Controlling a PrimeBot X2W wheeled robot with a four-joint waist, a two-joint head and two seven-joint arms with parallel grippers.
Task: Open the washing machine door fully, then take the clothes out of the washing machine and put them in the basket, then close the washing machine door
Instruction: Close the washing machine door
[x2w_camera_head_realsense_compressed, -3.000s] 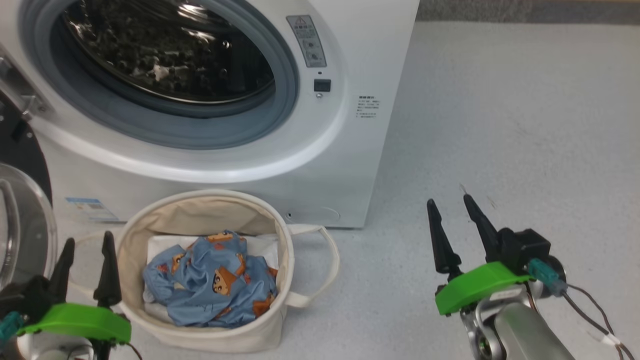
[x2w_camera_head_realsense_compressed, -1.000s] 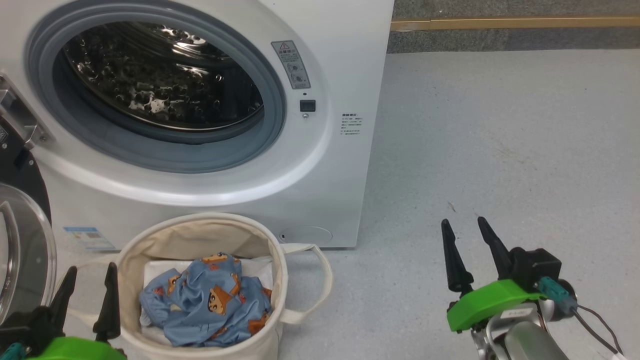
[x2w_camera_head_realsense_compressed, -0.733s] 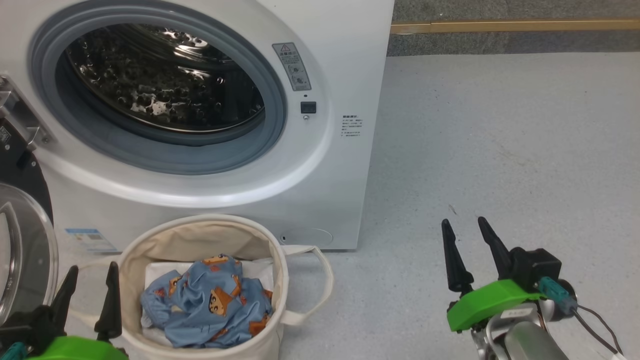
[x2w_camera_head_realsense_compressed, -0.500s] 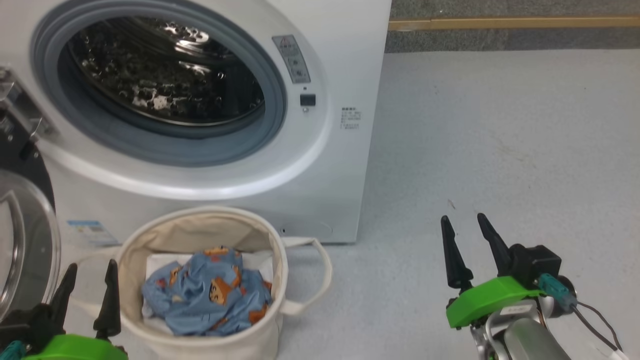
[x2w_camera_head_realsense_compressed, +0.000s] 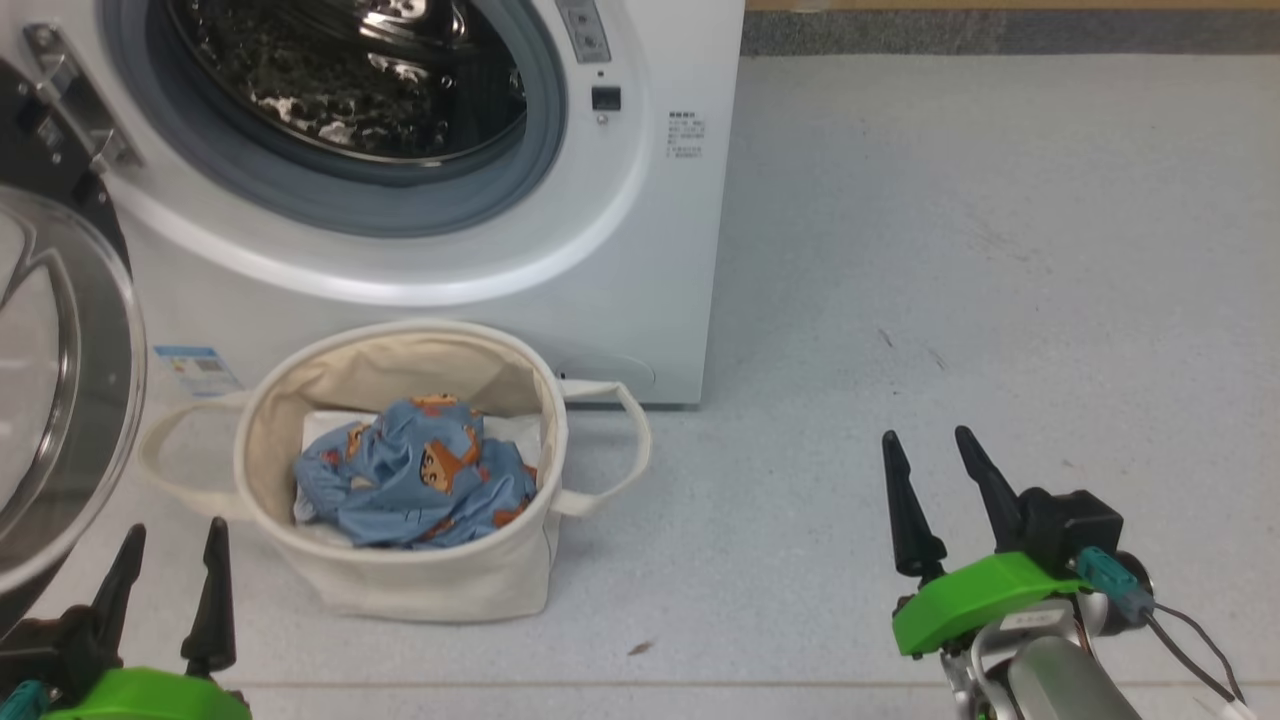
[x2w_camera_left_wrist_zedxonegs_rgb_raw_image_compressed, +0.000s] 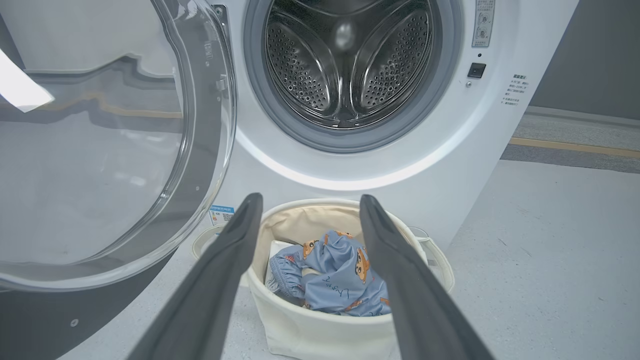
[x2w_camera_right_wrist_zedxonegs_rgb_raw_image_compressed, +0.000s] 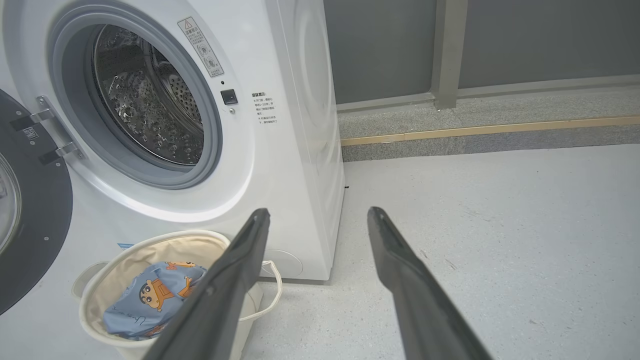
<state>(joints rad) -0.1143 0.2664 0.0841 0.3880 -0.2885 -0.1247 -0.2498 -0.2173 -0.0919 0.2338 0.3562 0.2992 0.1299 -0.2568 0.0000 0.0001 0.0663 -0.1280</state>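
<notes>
Both tools released, nothing held. The left tool (x2w_camera_head_realsense_compressed: 173, 530) sits low at the lower left with its fingers spread, just in front of the basket (x2w_camera_head_realsense_compressed: 430, 590) and beside the door's lower edge. The right tool (x2w_camera_head_realsense_compressed: 925, 435) is at the lower right over bare floor (x2w_camera_head_realsense_compressed: 950, 250), well apart from the machine and basket.

The clothes (x2w_camera_head_realsense_compressed: 415, 475) lie crumpled inside the basket on a white sheet (x2w_camera_head_realsense_compressed: 318, 430), below the rim. The basket stands on the floor just in front of the washing machine (x2w_camera_head_realsense_compressed: 660, 250), under the lower edge of the opening. Can't tell if its back rim touches the front panel. Its loop handles stick out left and right.

The washing machine door (x2w_camera_head_realsense_compressed: 50, 350) is swung wide open on the left, hinge side, with its glass bulge near the basket's left handle (x2w_camera_head_realsense_compressed: 160, 450). The steel drum (x2w_camera_head_realsense_compressed: 350, 80) is exposed, ringed by the grey gasket (x2w_camera_head_realsense_compressed: 330, 200).

Open room: the floor right of the machine's side edge is wide and runs back to the kerb.
</notes>
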